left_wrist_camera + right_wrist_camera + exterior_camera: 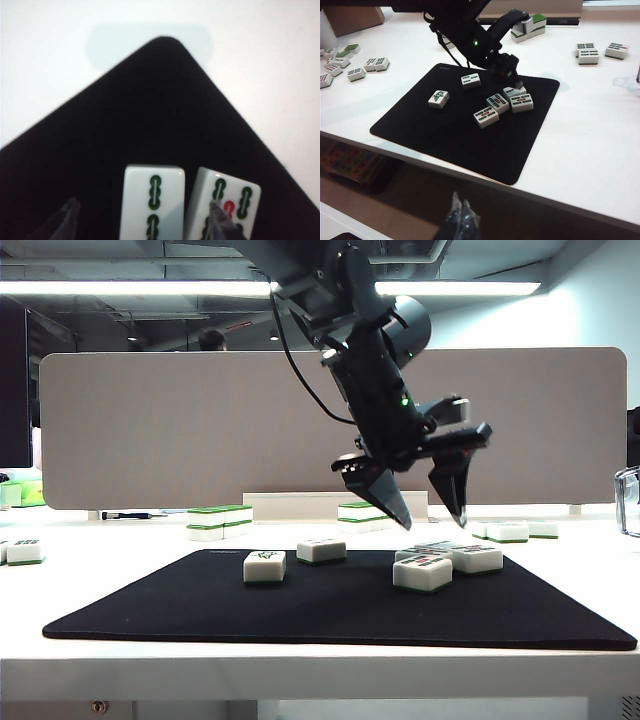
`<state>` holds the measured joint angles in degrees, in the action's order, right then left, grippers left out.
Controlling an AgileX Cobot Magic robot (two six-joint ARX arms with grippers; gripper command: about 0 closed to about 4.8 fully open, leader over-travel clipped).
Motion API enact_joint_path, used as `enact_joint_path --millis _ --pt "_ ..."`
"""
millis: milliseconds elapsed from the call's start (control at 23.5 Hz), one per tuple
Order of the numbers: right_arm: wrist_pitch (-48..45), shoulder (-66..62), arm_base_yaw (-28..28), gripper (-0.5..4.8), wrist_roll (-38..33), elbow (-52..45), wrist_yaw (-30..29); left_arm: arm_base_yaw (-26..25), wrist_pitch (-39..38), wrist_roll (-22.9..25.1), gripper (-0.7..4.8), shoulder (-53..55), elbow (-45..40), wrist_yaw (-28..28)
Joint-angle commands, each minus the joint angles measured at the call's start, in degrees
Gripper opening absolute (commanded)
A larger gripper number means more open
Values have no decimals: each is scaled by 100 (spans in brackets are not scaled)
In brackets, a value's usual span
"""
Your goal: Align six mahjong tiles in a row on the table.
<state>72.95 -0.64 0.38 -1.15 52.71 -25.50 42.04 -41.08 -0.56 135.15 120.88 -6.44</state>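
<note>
so the six mahjong tiles [264, 566] sit scattered on the black mat [150, 605], centre frame. my left gripper [432, 512] hangs spread above the right cluster to straddle one; my right gripper [459, 220] waits high, tips together.

Black mat [330, 615]; white table [320, 670]; white mahjong tiles [495, 102], green backs, green, red, black face marks; grey divider panel [180, 430].
</note>
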Motion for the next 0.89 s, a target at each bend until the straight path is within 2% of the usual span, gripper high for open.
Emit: enact_joint_path --millis 43,170,213,256,341,895 --pt "-66 68 9 -1 11 22 -7 17 81 50 336 81 13 59" --pt "-66 68 9 -1 13 20 -4 17 122 74 330 166 13 131" --pt "-66 68 7 -1 11 22 -4 17 120 76 312 168 13 131" --pt "-66 68 9 -1 11 20 0 15 129 74 242 168 11 131" --pt "-68 68 9 -1 11 22 7 17 146 74 212 168 13 129" --pt "-72 68 9 -1 13 22 7 17 -11 76 209 168 -11 131"
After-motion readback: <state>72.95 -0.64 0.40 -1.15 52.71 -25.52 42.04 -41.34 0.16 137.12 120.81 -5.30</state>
